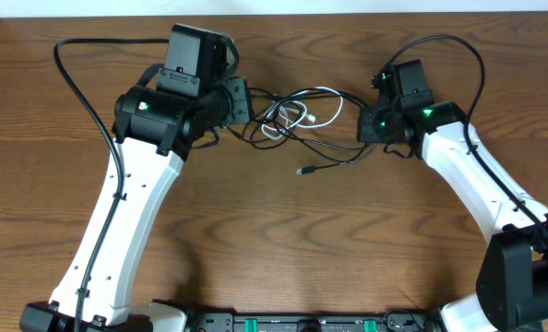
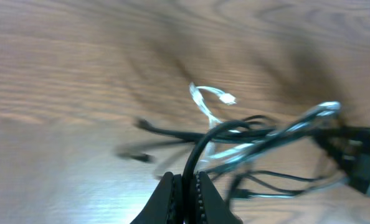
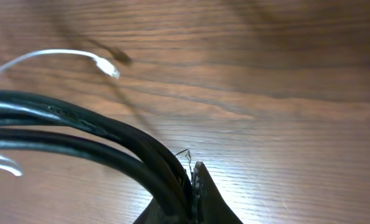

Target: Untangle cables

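Seen from overhead, the cables (image 1: 297, 115) hang in a loose knot above the wooden worktop (image 1: 283, 240), between the two arms. The left claw (image 1: 244, 103) sits at the knot's left edge and the right claw (image 1: 368, 127) at its right edge. This view hides the fingers of both, so neither grip can be read from here. It does show what the wrist cameras miss. One black strand leaves the knot on the side nearer the robot's bases and ends in a small plug (image 1: 303, 171) hanging free above the wood. The white cable (image 1: 303, 112) loops through the knot's middle.

The left wrist view is blurred but settles the left side. The left claw (image 2: 185, 182) is closed, with a black cable (image 2: 200, 146) pinched between its fingers and running up into the knot. The white cable's tip (image 2: 225, 98) shows on the knot's far side.

The right wrist view settles the other side. The right claw (image 3: 194, 177) is clamped on black cables (image 3: 79, 134), which sweep leftward from its fingers toward the knot. Beyond them the white cable (image 3: 48, 56) curves over the wood.
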`<act>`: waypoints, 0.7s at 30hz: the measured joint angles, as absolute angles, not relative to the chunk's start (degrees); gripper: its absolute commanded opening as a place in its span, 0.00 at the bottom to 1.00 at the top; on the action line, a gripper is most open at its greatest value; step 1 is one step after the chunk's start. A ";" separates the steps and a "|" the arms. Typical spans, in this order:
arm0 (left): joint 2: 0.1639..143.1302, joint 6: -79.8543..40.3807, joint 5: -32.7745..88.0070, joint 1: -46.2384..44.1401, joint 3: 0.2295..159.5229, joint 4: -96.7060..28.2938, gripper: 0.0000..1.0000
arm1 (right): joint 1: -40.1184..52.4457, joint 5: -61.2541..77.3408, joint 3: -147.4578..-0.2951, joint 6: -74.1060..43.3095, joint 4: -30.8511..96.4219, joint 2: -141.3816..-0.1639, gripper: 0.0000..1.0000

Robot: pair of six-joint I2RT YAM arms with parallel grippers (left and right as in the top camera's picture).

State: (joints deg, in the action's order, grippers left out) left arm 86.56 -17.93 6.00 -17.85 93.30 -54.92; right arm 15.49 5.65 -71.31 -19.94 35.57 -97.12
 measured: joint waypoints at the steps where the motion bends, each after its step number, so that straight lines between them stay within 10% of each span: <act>1: 86.56 -17.93 4.56 -17.89 93.30 -55.48 0.07 | 15.11 5.19 -71.31 -20.27 35.92 -97.12 0.01; 15: 85.78 -17.69 -13.54 -18.59 93.30 -56.71 0.07 | 10.57 9.98 -71.50 -17.74 36.84 -97.12 0.02; 21: 82.26 -17.10 -17.15 -17.08 93.30 -53.78 0.07 | 11.88 16.53 -71.50 -9.76 35.79 -97.12 0.18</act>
